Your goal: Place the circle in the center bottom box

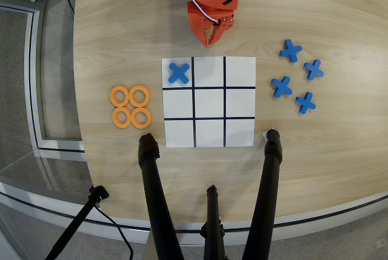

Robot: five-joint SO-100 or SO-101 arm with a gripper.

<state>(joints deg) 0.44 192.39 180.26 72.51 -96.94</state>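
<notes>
Overhead, the orange gripper (213, 40) hangs just beyond the top edge of the nine-cell grid sheet (239, 102), its fingertips drawn close together with nothing between them, pointing down toward the row that holds a blue X (178, 73). That X lies in the sheet's top-left cell as the overhead view shows it; the center top box (209, 72), the white cell beside it in the same row, is bare, and the gripper's tips sit just above its upper line.

The four orange foam rings (130, 106) sit in a tight two-by-two cluster on the wooden table (121, 23), to the left of the sheet and level with its middle and lower rows. The circle (140, 96) at the cluster's upper right is the one nearest the target cell, apart from the sheet's edge.

Four more blue X pieces (296, 77) lie scattered to the right of the sheet. Below the sheet, three dark tripod legs (155, 193) rise into the view, two of them ending close to the sheet's lower corners, without covering any cell.
</notes>
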